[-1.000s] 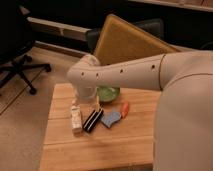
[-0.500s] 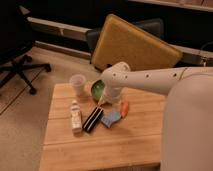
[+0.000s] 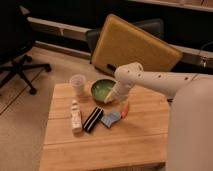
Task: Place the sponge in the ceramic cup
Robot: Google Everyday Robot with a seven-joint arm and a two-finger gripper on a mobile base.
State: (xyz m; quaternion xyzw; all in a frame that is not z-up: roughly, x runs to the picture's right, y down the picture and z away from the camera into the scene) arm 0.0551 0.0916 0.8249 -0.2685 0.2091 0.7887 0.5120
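Observation:
The light-blue sponge (image 3: pixel 111 119) lies flat on the wooden table (image 3: pixel 100 147), between a black block and a small orange piece. The pale ceramic cup (image 3: pixel 78 84) stands upright at the table's back left, beside the green bowl (image 3: pixel 101 90). My white arm reaches in from the right and bends down at its end. The gripper (image 3: pixel 112 98) hangs at the bowl's right rim, a little above and behind the sponge and well right of the cup. It holds nothing that I can see.
A whitish bottle (image 3: pixel 76 117) and a black block with a white stripe (image 3: pixel 93 119) lie left of the sponge, and an orange piece (image 3: pixel 125 109) lies to its right. A yellow padded chair (image 3: pixel 132 47) leans behind the table. An office chair (image 3: pixel 17 60) stands at the left.
The arm has swung from the left to the right across the table's back, uncovering the cup and then the bowl. Its end now points down by the bowl's right rim.

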